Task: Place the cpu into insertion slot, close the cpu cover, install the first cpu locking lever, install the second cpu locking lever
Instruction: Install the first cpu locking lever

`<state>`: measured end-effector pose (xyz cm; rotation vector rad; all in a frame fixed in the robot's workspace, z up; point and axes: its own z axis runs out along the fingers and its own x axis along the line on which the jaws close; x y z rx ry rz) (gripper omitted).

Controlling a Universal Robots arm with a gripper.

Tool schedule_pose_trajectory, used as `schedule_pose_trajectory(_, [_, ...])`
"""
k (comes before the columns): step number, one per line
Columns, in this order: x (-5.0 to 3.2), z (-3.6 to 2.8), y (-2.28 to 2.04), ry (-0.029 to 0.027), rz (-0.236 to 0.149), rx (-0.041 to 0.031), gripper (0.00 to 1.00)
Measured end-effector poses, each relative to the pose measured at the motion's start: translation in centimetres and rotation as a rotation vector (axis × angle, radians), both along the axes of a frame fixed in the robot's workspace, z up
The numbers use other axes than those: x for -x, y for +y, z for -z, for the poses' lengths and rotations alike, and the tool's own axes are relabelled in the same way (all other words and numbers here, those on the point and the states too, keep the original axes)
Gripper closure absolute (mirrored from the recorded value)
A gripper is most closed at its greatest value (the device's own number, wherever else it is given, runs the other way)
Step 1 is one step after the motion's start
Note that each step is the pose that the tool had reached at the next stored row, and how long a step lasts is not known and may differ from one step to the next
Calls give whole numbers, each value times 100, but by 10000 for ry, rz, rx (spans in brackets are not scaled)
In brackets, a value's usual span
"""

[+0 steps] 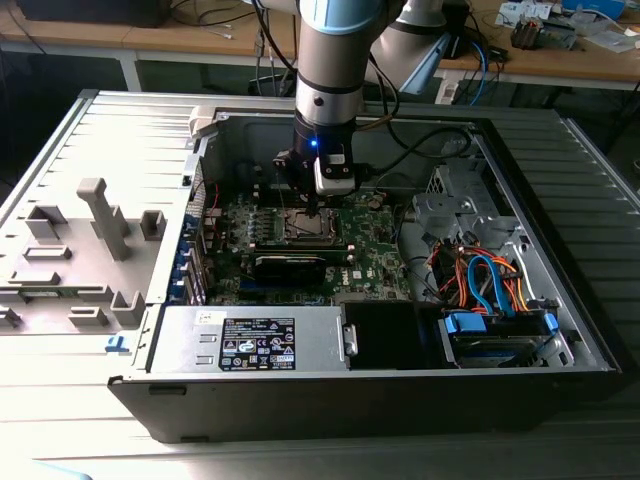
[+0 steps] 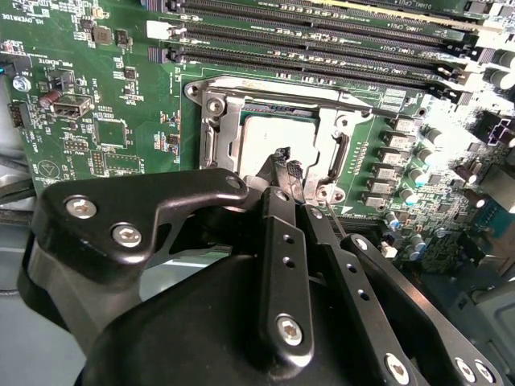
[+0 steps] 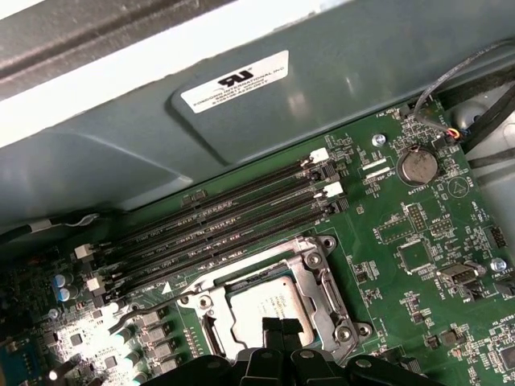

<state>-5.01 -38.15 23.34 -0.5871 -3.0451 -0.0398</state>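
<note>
Down inside the open computer case [image 1: 560,250], the arm's gripper [image 1: 312,205] hangs right over the insertion slot [image 1: 305,226] on the green motherboard [image 1: 375,250]. From where I stand the socket sits near the middle of the board, just beside the row of long black memory slots [image 3: 217,225], which run along one side of it.

The cpu [image 2: 269,145] lies flat in the socket, its silvery-grey face up; in the first wrist view the same chip [image 3: 269,305] shows with faint print on its lid. The cpu cover [image 2: 322,121] is down around it — a thin silvery frame whose cut-out lets the chip's face show through. A thin metal lever [image 3: 153,296] runs along the socket's edge on the memory-slot side.

The black fingertips [image 2: 283,167] are pressed together with no gap that I can make out, and they grasp nothing — they stand just over the edge of the chip's face, at the frame's rim. I cannot tell whether they touch the metal.

Beside the motherboard, on the exterior view's right, a bundle of orange and blue cables [image 1: 485,280] lies in the case, and a grey power supply [image 1: 250,340] sits along the case's near edge.
</note>
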Motion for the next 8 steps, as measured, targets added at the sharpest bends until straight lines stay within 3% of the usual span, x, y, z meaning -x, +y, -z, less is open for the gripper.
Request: schedule_pose_trajectory(8, [0, 0, 0, 0, -41, 0, 89])
